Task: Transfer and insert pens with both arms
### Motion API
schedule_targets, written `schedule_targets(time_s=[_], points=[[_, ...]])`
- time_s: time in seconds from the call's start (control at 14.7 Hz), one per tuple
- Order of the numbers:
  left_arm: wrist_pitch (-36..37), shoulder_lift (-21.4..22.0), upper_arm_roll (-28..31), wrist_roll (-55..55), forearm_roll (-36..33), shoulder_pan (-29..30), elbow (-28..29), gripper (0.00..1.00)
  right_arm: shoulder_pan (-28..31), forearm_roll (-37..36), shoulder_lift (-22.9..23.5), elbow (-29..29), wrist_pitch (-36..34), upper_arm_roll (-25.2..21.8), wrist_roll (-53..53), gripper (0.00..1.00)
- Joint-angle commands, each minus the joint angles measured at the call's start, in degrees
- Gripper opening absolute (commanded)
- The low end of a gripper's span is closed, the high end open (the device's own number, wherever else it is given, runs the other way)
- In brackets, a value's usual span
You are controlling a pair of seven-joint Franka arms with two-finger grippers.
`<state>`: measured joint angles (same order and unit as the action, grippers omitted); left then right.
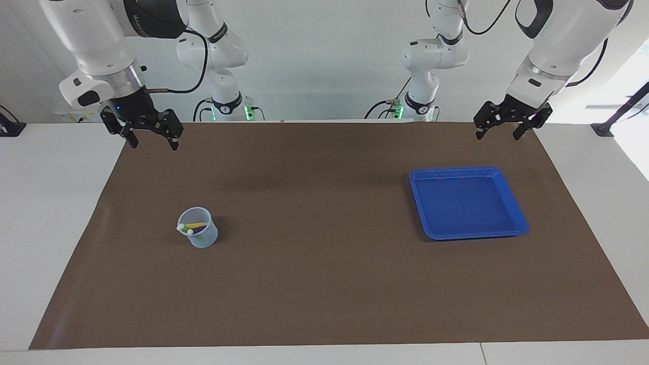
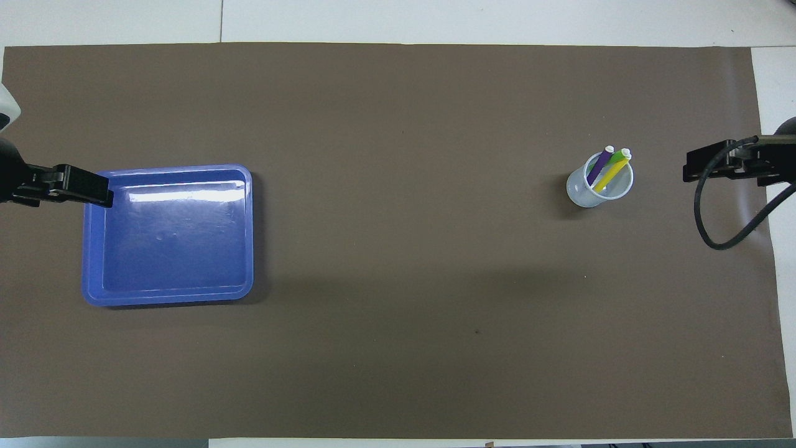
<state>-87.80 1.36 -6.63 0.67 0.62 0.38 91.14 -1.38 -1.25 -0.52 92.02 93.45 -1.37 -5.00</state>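
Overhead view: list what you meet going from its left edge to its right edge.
left gripper → blue tray → clear cup → pens standing in it → right gripper

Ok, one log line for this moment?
pens: three markers in clear plastic cup | blue plastic tray: empty | left gripper: open, raised | right gripper: open, raised
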Motion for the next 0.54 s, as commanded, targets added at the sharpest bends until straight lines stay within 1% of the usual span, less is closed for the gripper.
schedule_targets(time_s=[0.0,0.47], points=[[1.05,0.40,0.30,0.38,0.26,0.06,-0.35,1.00,0.42,0.19,-1.15,1.23,0.23,0.49,1.30,1.00],[1.05,0.40,0.30,0.38,0.26,0.06,-0.35,1.00,0.42,1.16,-1.24,1.40,-0.11,0.49,1.30,1.00]])
